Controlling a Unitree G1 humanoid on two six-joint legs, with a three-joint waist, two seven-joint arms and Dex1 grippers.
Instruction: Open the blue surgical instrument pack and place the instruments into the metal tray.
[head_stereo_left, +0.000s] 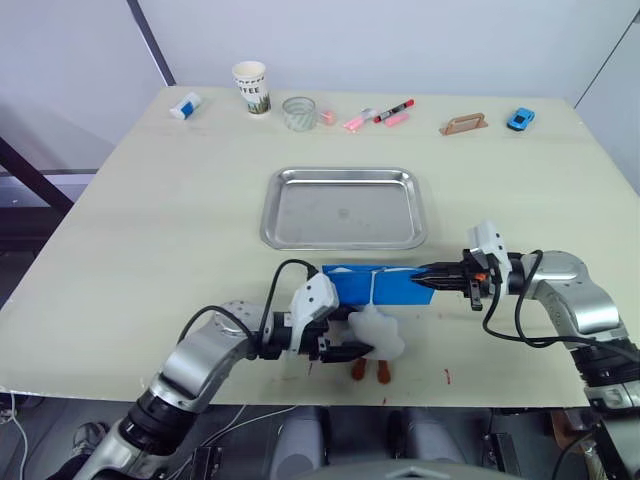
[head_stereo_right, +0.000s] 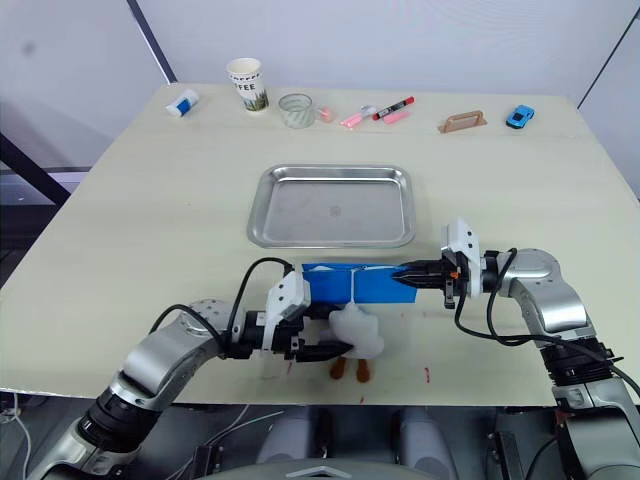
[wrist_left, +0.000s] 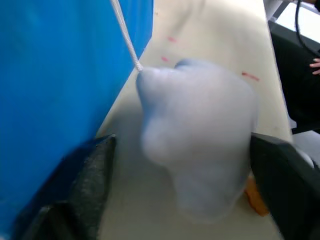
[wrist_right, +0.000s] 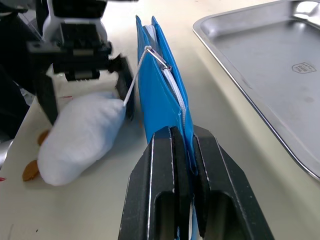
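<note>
**Pack pinched, still folded**

Our right end effector (head_stereo_left: 428, 279) clamps one end of the blue surgical instrument pack (head_stereo_left: 375, 285). Our left end effector (head_stereo_left: 350, 350), fingers wide, straddles a white plush charm (head_stereo_left: 376, 331) corded to it. Beyond both sits the metal tray (head_stereo_left: 344, 208).

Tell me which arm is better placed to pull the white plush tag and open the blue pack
Left. The left gripper is open with its fingers either side of the white plush tag, which is corded to the blue surgical instrument pack. The right gripper is shut on the pack's right end, steadying it.
</note>
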